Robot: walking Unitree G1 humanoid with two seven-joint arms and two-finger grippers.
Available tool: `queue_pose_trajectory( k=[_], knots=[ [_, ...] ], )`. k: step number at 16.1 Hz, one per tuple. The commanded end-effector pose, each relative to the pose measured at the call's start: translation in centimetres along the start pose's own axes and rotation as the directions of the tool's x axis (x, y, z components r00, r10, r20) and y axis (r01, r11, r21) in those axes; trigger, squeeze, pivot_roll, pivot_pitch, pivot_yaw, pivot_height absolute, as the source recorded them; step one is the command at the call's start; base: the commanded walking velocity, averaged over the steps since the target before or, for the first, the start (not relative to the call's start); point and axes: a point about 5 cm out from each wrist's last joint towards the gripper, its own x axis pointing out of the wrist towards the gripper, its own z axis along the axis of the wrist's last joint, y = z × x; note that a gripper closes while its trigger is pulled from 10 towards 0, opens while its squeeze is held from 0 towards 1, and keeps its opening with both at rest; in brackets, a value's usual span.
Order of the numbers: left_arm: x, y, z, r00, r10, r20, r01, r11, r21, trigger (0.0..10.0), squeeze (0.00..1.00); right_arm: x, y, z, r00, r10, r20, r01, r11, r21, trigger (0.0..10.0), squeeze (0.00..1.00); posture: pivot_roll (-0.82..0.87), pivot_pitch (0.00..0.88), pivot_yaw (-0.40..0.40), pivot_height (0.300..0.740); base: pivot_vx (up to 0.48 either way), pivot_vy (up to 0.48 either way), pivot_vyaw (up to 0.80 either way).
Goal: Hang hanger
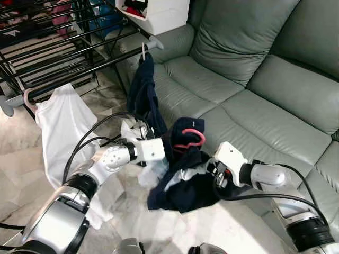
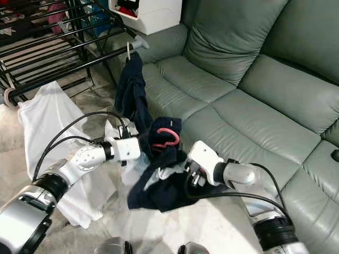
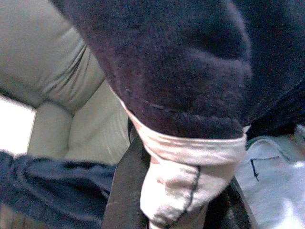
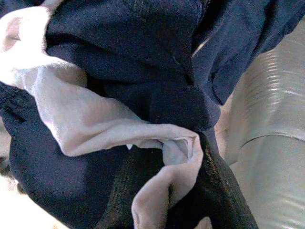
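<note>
A pink hanger [image 1: 188,138] pokes its hook out of a navy garment [image 1: 183,182] with a pale lining, held in the air before the sofa. My left gripper [image 1: 165,151] is shut on the garment's left side; the left wrist view has navy cloth and pale lining [image 3: 181,191] pinched between dark fingers [image 3: 125,191]. My right gripper [image 1: 211,173] is shut on the right side, with cloth bunched over its fingers [image 4: 217,193]. The drying rack's black rail [image 1: 90,70] runs above and to the left.
A white shirt [image 1: 63,127] hangs at the rail's left end. A dark blue garment [image 1: 143,90] hangs on a white hanger [image 1: 143,51] near the rail's right end. The grey-green sofa [image 1: 254,95] lies to the right. A white box [image 1: 159,13] sits above.
</note>
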Motion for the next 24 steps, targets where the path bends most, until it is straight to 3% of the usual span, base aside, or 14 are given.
queue_pose_trajectory(
  k=[1,5,9,11,14,16,17,18,19,20,21,22,23,24],
  knots=[
    [0.5,0.3,1.4,0.996,-0.025,0.080,0.020,0.998,0.066,10.0,1.00,0.2,0.2,0.4,1.000,0.008,0.003,-0.008,1.000,-0.014,0.0,0.00,-0.06,0.021,0.010,0.740,0.000,0.000,0.00],
    [-0.5,0.4,1.2,0.990,-0.086,0.114,0.068,0.986,0.153,10.0,1.00,0.4,0.8,-0.2,0.999,0.023,-0.042,-0.023,1.000,0.004,0.0,0.00,-0.06,0.018,0.010,0.740,0.000,0.000,0.00],
    [-0.7,0.2,1.4,0.985,-0.099,0.141,0.073,0.981,0.177,10.0,1.00,0.6,0.9,-1.1,0.994,-0.021,-0.106,0.024,0.999,0.025,0.0,0.00,-0.06,0.018,0.010,0.740,0.000,0.000,0.00],
    [-1.3,0.3,0.0,0.997,-0.053,0.059,0.042,0.986,0.164,10.0,1.00,1.0,0.7,-1.7,0.986,-0.096,-0.138,0.107,0.991,0.079,0.0,0.00,-0.06,0.016,0.016,0.740,0.000,0.000,0.00],
    [-1.7,0.7,-1.2,1.000,0.022,-0.013,-0.021,0.996,0.086,10.0,1.00,1.2,-0.1,-1.8,0.968,-0.197,-0.154,0.216,0.968,0.125,0.0,0.00,-0.06,0.017,0.022,0.740,0.000,0.000,0.00],
    [-2.2,0.7,-2.4,0.990,0.110,-0.084,-0.116,0.991,-0.072,10.0,1.00,1.3,-0.8,-1.7,0.944,-0.293,-0.151,0.316,0.936,0.159,0.0,0.00,-0.06,0.014,0.031,0.740,0.000,0.000,0.00],
    [-2.3,0.6,-2.8,0.981,0.156,-0.114,-0.173,0.972,-0.159,10.0,1.00,1.3,-0.9,-1.7,0.937,-0.316,-0.149,0.339,0.926,0.165,0.0,0.00,-0.06,0.013,0.034,0.740,0.000,0.000,0.00],
    [-2.3,0.7,-3.1,0.968,0.205,-0.143,-0.237,0.933,-0.271,10.0,1.00,1.3,-1.0,-1.6,0.931,-0.334,-0.147,0.356,0.919,0.167,0.0,0.00,-0.06,0.013,0.035,0.740,0.000,0.000,0.00],
    [-2.4,0.6,-3.6,0.943,0.270,-0.196,-0.330,0.843,-0.425,10.0,1.00,1.3,-1.1,-1.5,0.921,-0.364,-0.139,0.385,0.906,0.174,0.0,0.00,-0.06,0.013,0.036,0.740,0.000,0.000,0.00],
    [-2.6,0.5,-4.0,0.919,0.319,-0.233,-0.395,0.768,-0.505,10.0,1.00,1.3,-1.1,-1.4,0.912,-0.390,-0.129,0.409,0.894,0.182,0.0,0.00,-0.05,0.011,0.035,0.740,0.000,0.000,0.00],
    [-2.8,0.4,-4.0,0.891,0.373,-0.258,-0.453,0.701,-0.551,10.0,1.00,1.3,-1.1,-1.4,0.901,-0.417,-0.119,0.433,0.882,0.185,0.0,0.00,-0.05,0.009,0.034,0.740,0.000,0.000,0.00],
    [-3.2,0.2,-3.9,0.845,0.453,-0.284,-0.526,0.607,-0.596,10.0,1.00,1.1,-1.2,-1.4,0.873,-0.478,-0.101,0.488,0.855,0.175,0.0,0.00,-0.05,0.002,0.033,0.740,0.000,0.000,0.00],
    [-3.4,-0.3,-3.9,0.825,0.480,-0.299,-0.551,0.564,-0.615,10.0,1.00,1.1,-0.9,-1.5,0.868,-0.488,-0.092,0.496,0.847,0.191,0.0,0.00,-0.04,0.000,0.029,0.740,0.000,0.000,0.00],
    [-4.1,-1.0,-4.1,0.784,0.514,-0.348,-0.601,0.488,-0.633,10.0,1.00,1.1,-0.6,-1.2,0.859,-0.509,-0.053,0.506,0.832,0.228,0.0,0.00,-0.04,0.000,0.027,0.740,0.000,0.000,0.00]
  ],
)
